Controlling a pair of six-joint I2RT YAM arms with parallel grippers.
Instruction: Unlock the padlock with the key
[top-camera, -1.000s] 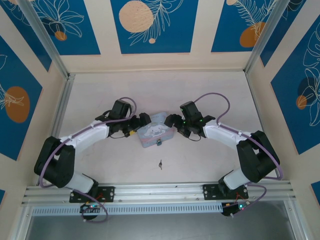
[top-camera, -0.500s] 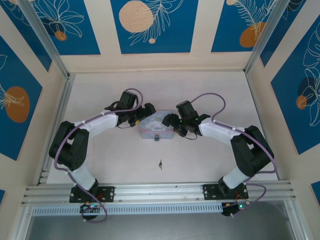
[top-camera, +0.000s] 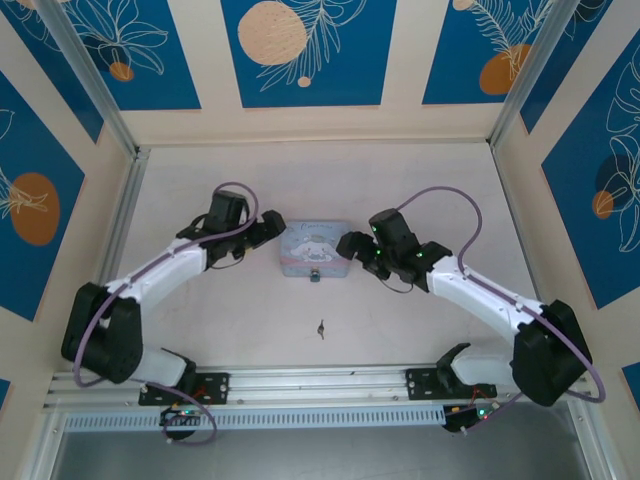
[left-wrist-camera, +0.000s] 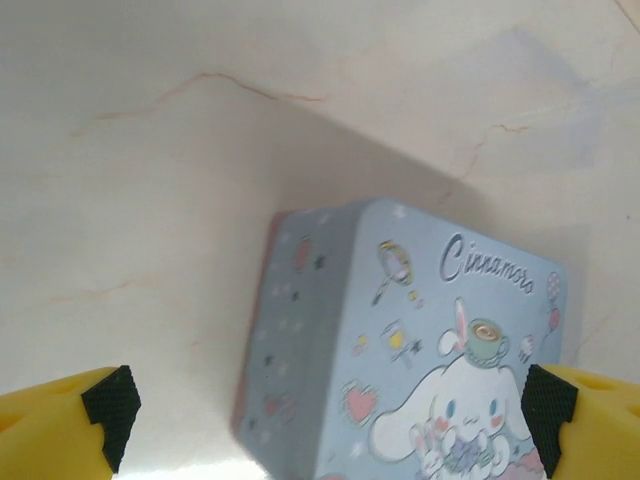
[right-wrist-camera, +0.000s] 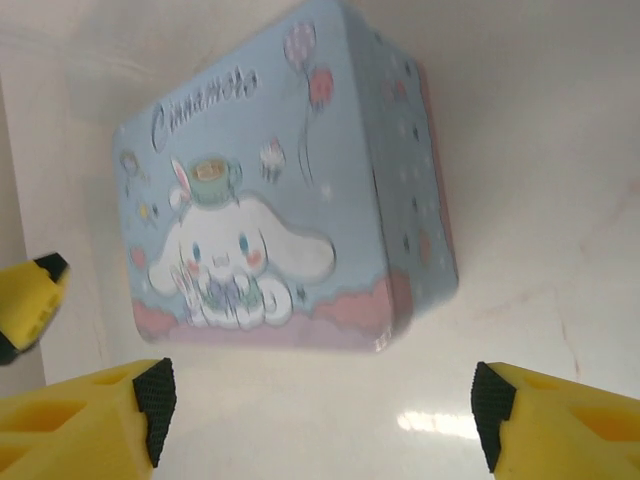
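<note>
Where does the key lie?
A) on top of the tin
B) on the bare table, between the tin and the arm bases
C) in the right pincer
B: the top view shows the key on the table, apart from the tin, on its near side.

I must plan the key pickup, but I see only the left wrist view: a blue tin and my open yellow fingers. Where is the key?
Observer: From above, the key lies alone on the table, nearer the arm bases than the tin.
Operator: And the padlock?
Observer: The padlock sits at the middle of the tin's near edge.
Operator: Is the right gripper busy?
Observer: No, the right gripper is open at the tin's right side, holding nothing.
</note>
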